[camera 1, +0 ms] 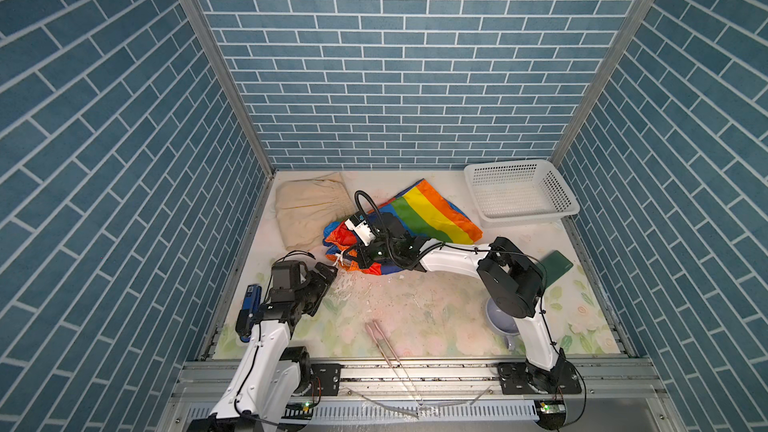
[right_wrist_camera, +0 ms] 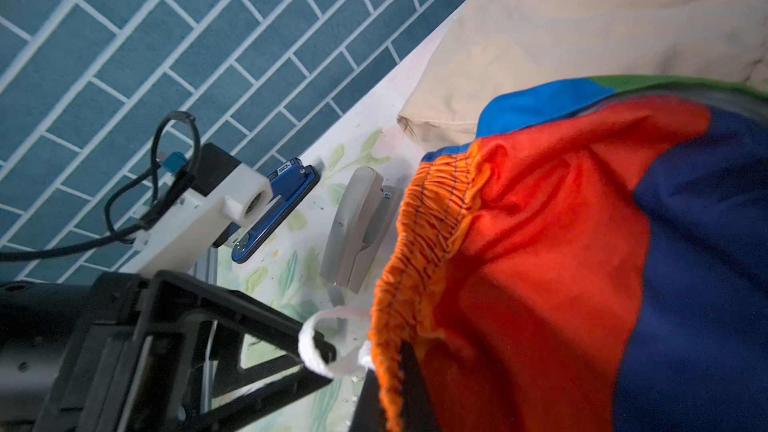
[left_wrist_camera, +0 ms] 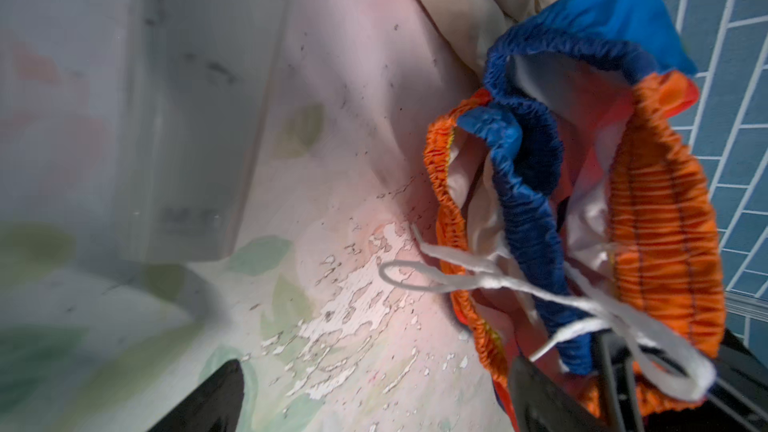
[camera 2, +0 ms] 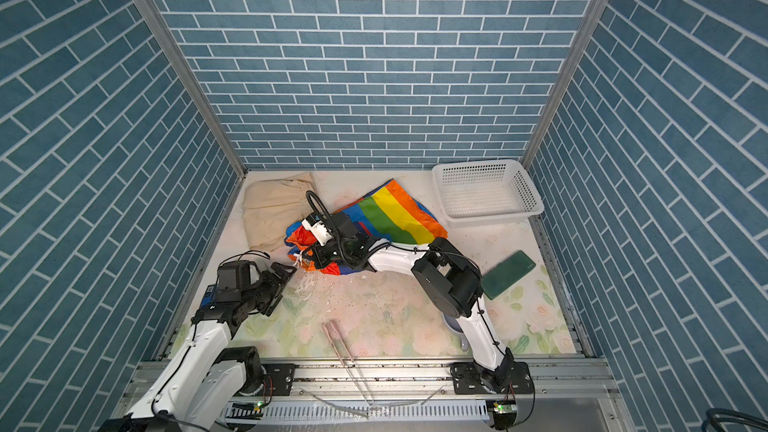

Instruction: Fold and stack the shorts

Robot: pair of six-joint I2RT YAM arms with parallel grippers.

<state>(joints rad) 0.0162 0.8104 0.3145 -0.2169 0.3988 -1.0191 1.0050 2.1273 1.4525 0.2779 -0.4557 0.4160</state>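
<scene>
The rainbow-striped shorts point(camera 1: 432, 214) point(camera 2: 395, 214) lie crumpled at mid-table, their gathered orange and blue waistband point(left_wrist_camera: 665, 222) turned toward the left arm. My right gripper point(camera 1: 348, 258) point(right_wrist_camera: 390, 384) reaches across and is shut on the orange waistband edge. The white drawstring point(left_wrist_camera: 498, 280) point(right_wrist_camera: 320, 347) dangles from it. My left gripper point(camera 1: 326, 274) point(left_wrist_camera: 378, 401) stands open just in front of that waistband, with nothing between its fingers. The beige shorts point(camera 1: 309, 209) point(camera 2: 274, 209) lie folded at the back left, partly under the rainbow pair.
A white perforated basket point(camera 1: 519, 193) stands at the back right. A dark green flat case point(camera 1: 557, 265) lies right of the right arm, and a grey mug point(camera 1: 505, 322) sits under it. Pink tongs point(camera 1: 386, 347) lie at the front. Blue point(right_wrist_camera: 278, 209) and grey point(right_wrist_camera: 357, 222) staplers sit near the left wall.
</scene>
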